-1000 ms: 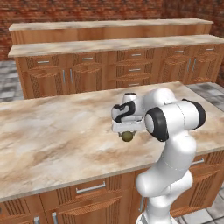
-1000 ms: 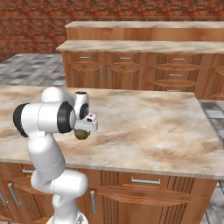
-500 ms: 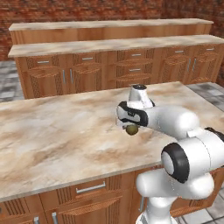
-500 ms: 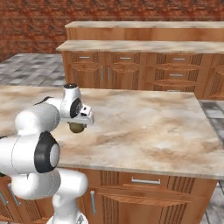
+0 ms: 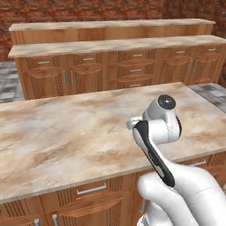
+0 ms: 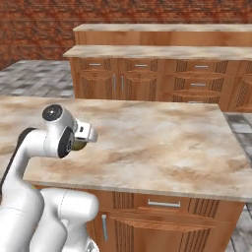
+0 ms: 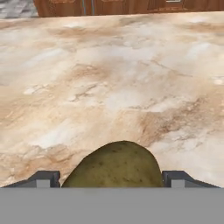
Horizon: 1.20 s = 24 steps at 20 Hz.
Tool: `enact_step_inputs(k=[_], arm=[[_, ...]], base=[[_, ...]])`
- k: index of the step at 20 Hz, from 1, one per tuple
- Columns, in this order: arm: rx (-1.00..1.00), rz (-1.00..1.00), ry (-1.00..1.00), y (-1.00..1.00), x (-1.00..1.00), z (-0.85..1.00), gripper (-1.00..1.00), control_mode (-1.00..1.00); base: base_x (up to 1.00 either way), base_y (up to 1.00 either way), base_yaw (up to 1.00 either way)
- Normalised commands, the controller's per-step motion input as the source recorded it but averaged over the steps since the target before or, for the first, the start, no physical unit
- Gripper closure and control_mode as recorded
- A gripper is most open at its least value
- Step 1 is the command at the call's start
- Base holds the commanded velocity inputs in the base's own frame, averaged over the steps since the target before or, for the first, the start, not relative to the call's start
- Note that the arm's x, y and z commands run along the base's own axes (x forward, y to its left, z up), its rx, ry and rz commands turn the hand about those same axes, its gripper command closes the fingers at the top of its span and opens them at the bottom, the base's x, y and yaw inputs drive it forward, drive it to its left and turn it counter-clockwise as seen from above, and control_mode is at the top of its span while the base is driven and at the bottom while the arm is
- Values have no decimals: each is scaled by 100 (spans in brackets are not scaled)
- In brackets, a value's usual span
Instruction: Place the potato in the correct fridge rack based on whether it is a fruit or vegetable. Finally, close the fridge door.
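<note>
The potato (image 7: pixel 114 166), an olive-brown speckled lump, sits between my two dark fingertips at the bottom of the hand view. My gripper (image 7: pixel 112 179) is shut on it, a little above the marbled counter (image 7: pixel 113 78). In the right base view a sliver of the potato (image 6: pixel 77 145) peeks out under the white hand, with my gripper (image 6: pixel 81 141) over the near left part of the island counter (image 6: pixel 162 142). In the left base view my own wrist and forearm (image 5: pixel 160 132) cover the hand. The fridge, its rack and its door are out of view.
Beyond the island stand two rows of wooden cabinets (image 5: pixel 114 66) with marbled tops, in front of a brick wall (image 6: pixel 44 24). Grey tiled floor (image 6: pixel 34 78) lies to the sides. The island's near edge (image 6: pixel 147 187) runs just ahead of my base.
The arm's links have swung round toward the cameras and now loom large in both base views. The hand has stayed nearly in place over the counter, still holding the potato.
</note>
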Motion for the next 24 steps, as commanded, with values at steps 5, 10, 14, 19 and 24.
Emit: enact_step_inputs(k=[5,10,14,19,24], arm=[[0,0,-13,-7,-60,96,100,-100],[0,0,-3,-18,-40,38,100,-100],[0,0,0,-6,-16,1,100,100],[0,0,0,0,0,0,100,100],[0,0,0,0,0,0,100,100]], base=[[0,0,0],[0,0,0],[-72,-27,-3],[-100,-62,-17],[-98,-89,-35]])
